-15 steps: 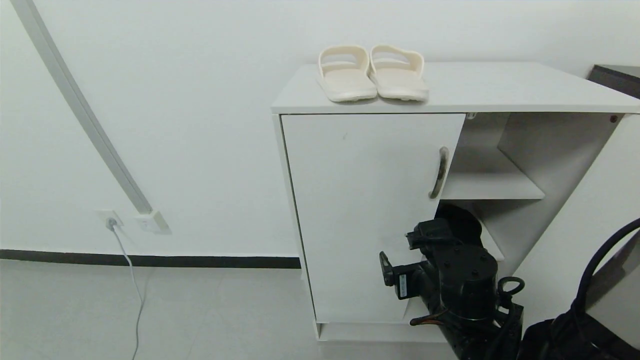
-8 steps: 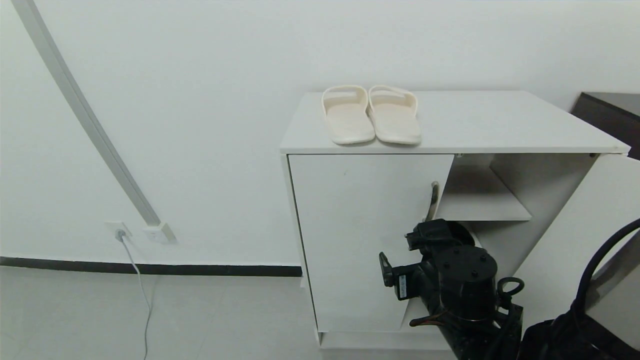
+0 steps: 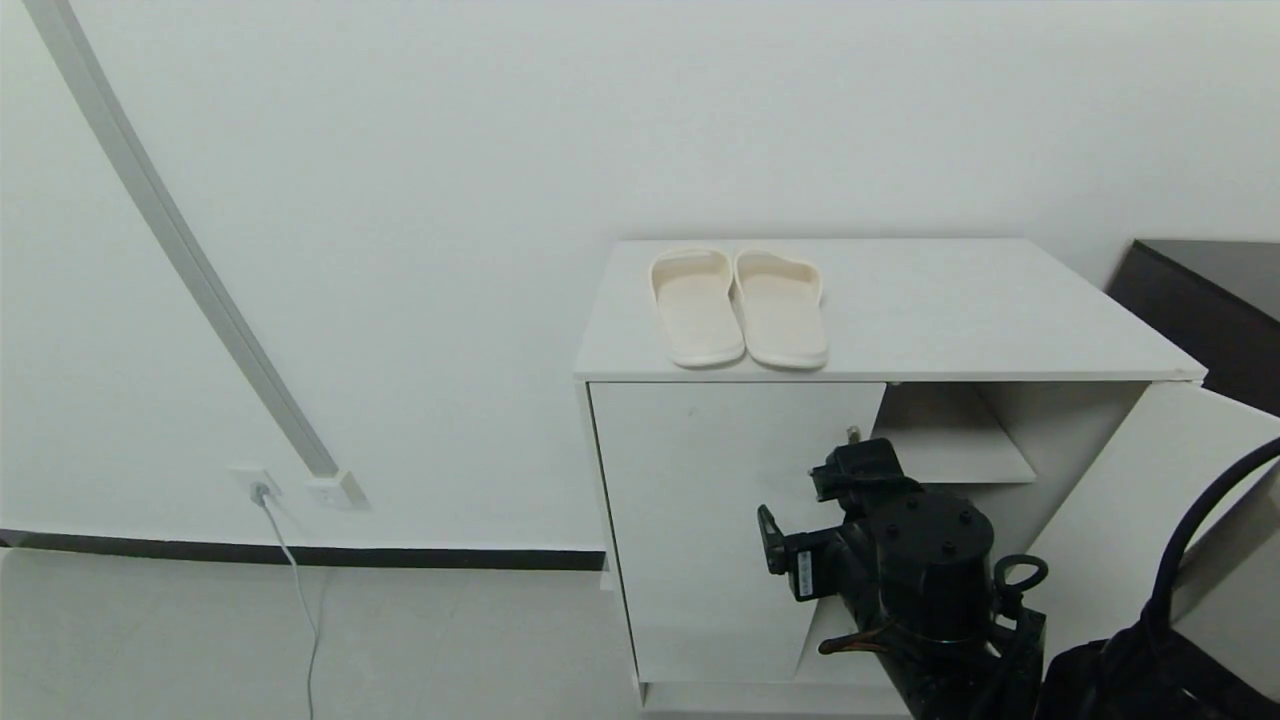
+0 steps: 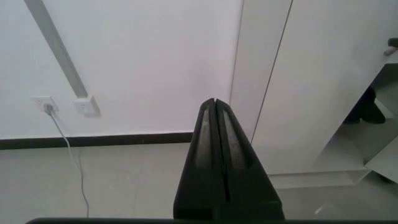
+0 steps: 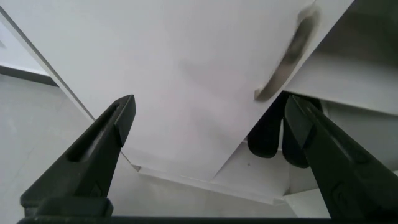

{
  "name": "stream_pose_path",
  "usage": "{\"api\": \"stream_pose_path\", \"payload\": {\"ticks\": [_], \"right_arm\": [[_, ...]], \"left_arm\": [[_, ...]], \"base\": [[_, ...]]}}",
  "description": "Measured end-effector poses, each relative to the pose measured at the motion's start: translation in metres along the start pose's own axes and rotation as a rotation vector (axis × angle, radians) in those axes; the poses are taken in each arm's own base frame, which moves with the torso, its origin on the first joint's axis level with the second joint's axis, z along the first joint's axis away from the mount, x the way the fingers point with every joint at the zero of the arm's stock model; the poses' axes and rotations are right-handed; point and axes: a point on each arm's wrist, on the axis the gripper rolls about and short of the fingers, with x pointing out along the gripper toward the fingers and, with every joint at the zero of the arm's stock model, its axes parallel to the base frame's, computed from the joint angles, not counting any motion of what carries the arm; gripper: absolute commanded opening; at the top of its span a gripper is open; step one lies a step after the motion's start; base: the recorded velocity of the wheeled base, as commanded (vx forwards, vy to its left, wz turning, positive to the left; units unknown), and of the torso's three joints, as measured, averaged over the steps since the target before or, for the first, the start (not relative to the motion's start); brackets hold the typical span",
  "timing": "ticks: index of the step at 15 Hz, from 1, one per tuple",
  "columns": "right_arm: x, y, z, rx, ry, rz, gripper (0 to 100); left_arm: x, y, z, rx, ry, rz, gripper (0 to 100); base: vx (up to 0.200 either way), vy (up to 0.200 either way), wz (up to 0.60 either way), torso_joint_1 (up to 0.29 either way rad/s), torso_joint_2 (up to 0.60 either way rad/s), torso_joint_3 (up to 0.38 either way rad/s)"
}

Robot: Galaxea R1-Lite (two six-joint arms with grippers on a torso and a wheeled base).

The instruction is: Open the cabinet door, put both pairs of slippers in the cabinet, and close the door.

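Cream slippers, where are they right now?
Head view: the cream slippers sit side by side on the cabinet top, near its left end, above the closed left door.

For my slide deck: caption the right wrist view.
Open right gripper facing the closed door and handle; dark slippers shelved behind.

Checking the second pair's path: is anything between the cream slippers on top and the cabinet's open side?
Nothing visible is. The cream slippers lie on the cabinet top; the right door stands open, and the shelf beneath shows bare where visible. A dark pair lies lower down. The left door is shut.
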Motion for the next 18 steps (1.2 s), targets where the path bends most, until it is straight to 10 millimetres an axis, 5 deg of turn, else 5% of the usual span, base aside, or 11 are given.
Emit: {"api": "stream_pose_path", "payload": {"ticks": [12,18], "right_arm": [[-0.0009,0.0009,-0.0005,-0.001,0.0,0.003,100],[-0.0016,0.0023,-0.0003,-0.001,-0.002,0.009,100]], "left_arm": [[0.0,0.0,0.0,0.002,0.0,0.0,0],[0.0,0.0,0.0,0.002,0.0,0.0,0]], "base": [[0.0,0.0,0.0,0.235,-0.54,-0.307],[0.0,0.0,0.0,0.065,-0.14,-0.076]]}}
